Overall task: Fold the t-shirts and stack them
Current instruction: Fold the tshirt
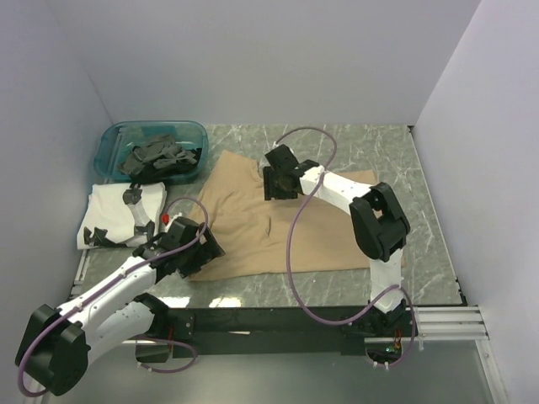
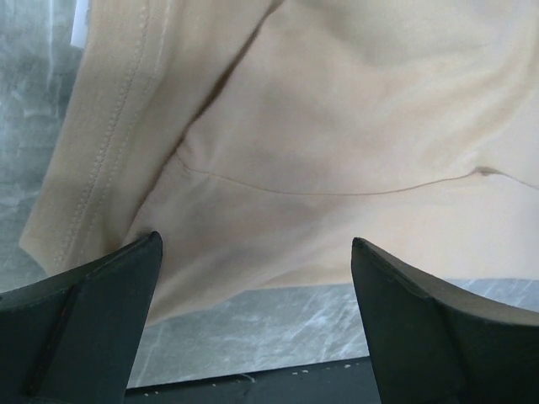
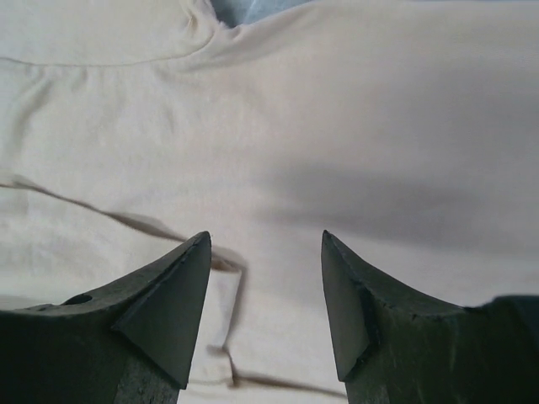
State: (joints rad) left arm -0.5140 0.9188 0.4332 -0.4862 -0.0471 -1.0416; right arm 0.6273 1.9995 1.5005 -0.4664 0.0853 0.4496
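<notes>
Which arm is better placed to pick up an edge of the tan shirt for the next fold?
Left, likely: the left hand, open, frames the near-left edge of the tan shirt; the right hand is over flat fabric.

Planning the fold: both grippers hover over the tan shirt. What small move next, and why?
Probably lower the left gripper onto the tan t-shirt edge and close: it is open, empty, fabric just ahead. The right gripper is open too.
</notes>
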